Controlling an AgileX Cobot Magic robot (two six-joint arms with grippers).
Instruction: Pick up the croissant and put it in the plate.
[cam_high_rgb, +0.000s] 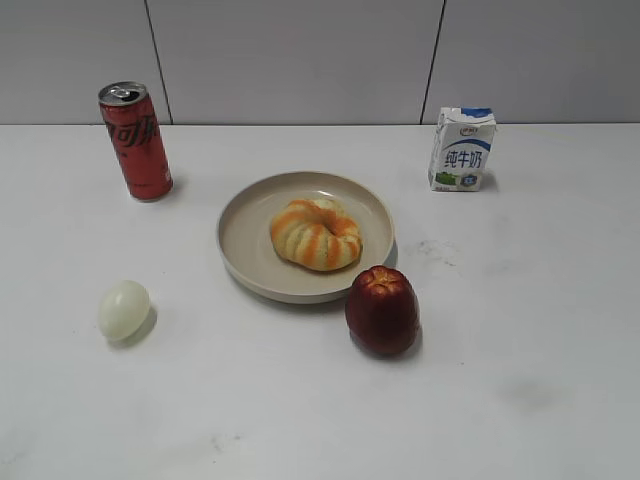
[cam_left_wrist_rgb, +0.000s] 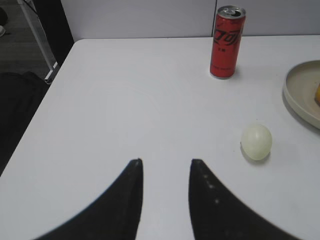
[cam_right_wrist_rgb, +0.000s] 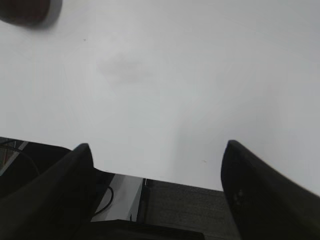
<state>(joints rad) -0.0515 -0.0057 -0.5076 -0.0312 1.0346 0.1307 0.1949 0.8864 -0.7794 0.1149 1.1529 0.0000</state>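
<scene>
On the white table (cam_high_rgb: 520, 330) sits the plate (cam_high_rgb: 245, 235), and the croissant (cam_high_rgb: 316, 233) lies inside it, a bit right of the middle; neither arm shows in the exterior view. Near the table's left side the left gripper (cam_left_wrist_rgb: 165, 172) hangs high with its fingers a little apart and nothing between them; the right gripper (cam_right_wrist_rgb: 157, 160) is spread wide over the table's edge, holding nothing. The apple (cam_high_rgb: 382, 309) touches the plate's near rim; the right wrist view cuts it off. The egg (cam_high_rgb: 124, 309) lies apart on the left.
</scene>
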